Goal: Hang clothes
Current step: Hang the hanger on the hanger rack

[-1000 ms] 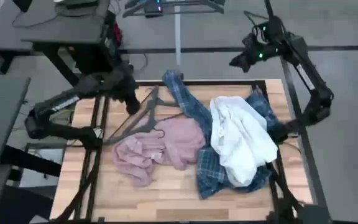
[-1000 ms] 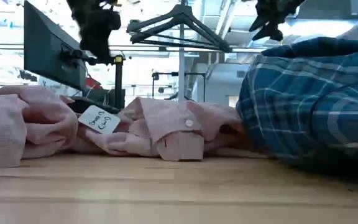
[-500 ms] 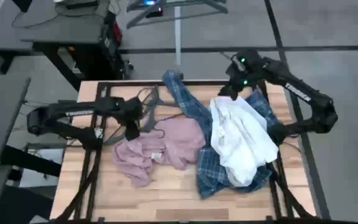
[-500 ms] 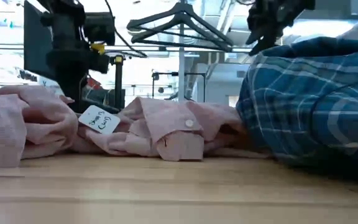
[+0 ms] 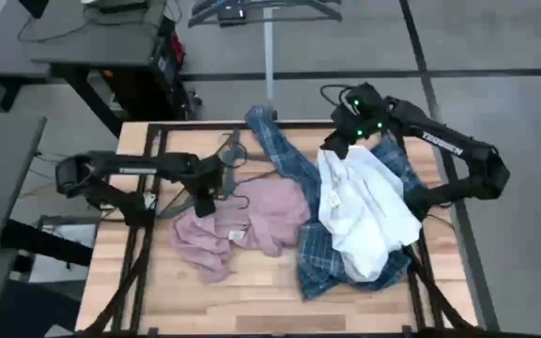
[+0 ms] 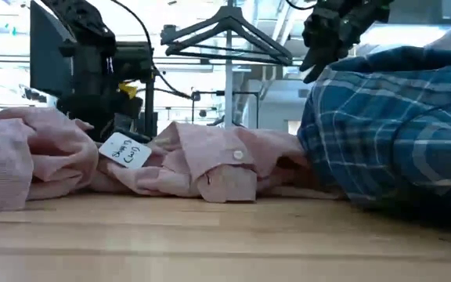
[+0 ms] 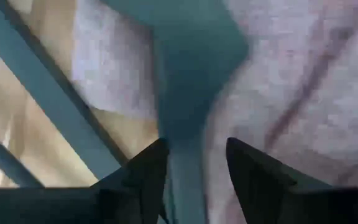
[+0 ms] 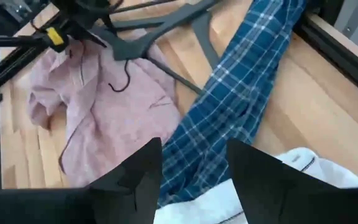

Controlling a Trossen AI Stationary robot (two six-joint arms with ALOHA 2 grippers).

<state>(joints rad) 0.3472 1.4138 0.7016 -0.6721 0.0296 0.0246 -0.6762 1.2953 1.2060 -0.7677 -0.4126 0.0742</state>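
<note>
The dusty pink shirt point(image 5: 242, 221) lies crumpled at the table's middle left. The blue-and-white plaid shirt point(image 5: 322, 258) is spread beside it, with the white shirt point(image 5: 369, 211) heaped on top. My left gripper point(image 5: 205, 195) is low over the dark grey hangers point(image 5: 219, 169) at the pink shirt's far left edge. It is open, its fingers either side of a hanger arm point(image 7: 182, 118). My right gripper point(image 5: 334, 148) hangs open above the white shirt's far end point(image 8: 303, 165) and the plaid sleeve point(image 8: 229, 112).
Black frame rails point(image 5: 148, 235) run along the table's left and right sides. A stand with a hanger point(image 6: 225, 31) rises beyond the far edge. A paper tag point(image 6: 125, 150) sits on the pink shirt. Bare wood lies along the near edge point(image 5: 252, 300).
My left gripper has come down and toward the near edge, onto the hangers beside the pink shirt. My right gripper has come down from beyond the far edge toward the white shirt's far end. The shirts have not moved.
</note>
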